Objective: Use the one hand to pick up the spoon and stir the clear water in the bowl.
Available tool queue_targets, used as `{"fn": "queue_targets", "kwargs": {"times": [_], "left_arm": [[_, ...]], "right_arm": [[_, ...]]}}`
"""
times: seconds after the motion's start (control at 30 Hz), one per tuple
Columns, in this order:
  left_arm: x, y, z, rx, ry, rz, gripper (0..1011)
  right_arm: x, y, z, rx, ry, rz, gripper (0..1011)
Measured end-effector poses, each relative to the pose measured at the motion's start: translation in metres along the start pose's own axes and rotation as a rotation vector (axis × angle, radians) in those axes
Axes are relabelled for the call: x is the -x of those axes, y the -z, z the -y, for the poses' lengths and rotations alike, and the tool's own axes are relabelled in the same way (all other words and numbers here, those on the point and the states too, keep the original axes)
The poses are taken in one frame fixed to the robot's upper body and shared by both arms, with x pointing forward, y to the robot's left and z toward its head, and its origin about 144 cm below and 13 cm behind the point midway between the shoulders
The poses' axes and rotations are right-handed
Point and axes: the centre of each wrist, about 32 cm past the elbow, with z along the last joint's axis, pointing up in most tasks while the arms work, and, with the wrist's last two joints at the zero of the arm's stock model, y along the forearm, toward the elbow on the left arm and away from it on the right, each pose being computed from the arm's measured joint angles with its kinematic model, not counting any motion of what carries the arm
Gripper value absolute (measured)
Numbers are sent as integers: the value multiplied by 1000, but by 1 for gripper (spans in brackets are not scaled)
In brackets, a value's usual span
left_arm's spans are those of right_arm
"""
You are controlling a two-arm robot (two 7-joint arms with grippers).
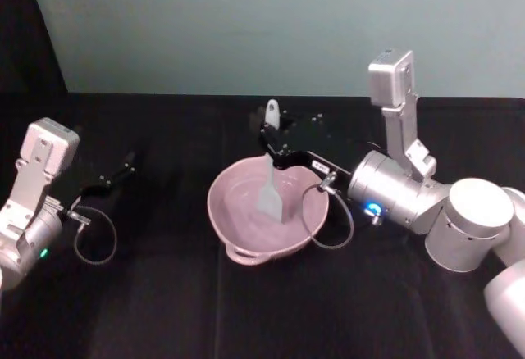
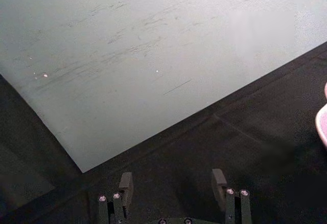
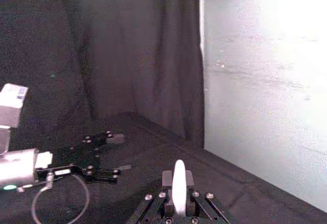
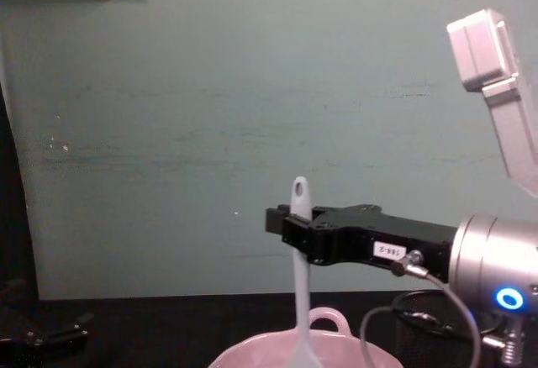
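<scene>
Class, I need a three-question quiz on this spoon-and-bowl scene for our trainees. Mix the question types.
1. True or false: the spoon is lying flat.
2. The right gripper is: A open, B shut on the spoon, C parked.
3. Fill in: the spoon's blade reaches into the ___.
Key: 1 false, it stands upright; 2 B; 3 bowl. The left gripper rests open at the left.

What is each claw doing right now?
Left claw: open, empty.
Right claw: shut on the long slim white plastic spoon, blade in the wide pale pink glossy bowl.
</scene>
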Motion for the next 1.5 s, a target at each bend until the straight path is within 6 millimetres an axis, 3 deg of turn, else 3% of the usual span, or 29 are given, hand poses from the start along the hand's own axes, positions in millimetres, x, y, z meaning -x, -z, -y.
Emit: {"fn": "queue_targets", "kwargs": {"times": [0.33,0.77,1.1,1.5], "left_arm": [[0,0,0,0,0,0,1011],[0,0,0,0,0,0,1011],[0,0,0,0,0,0,1011],[0,0,0,0,0,0,1011]], "right_arm": [[10,6,-24,-5,-60,-21,120],[-8,2,-51,-2,-54,-12,120],[-31,-2,-36,8,18,-9,120],[-27,-4,-4,4,51,-8,120]]}}
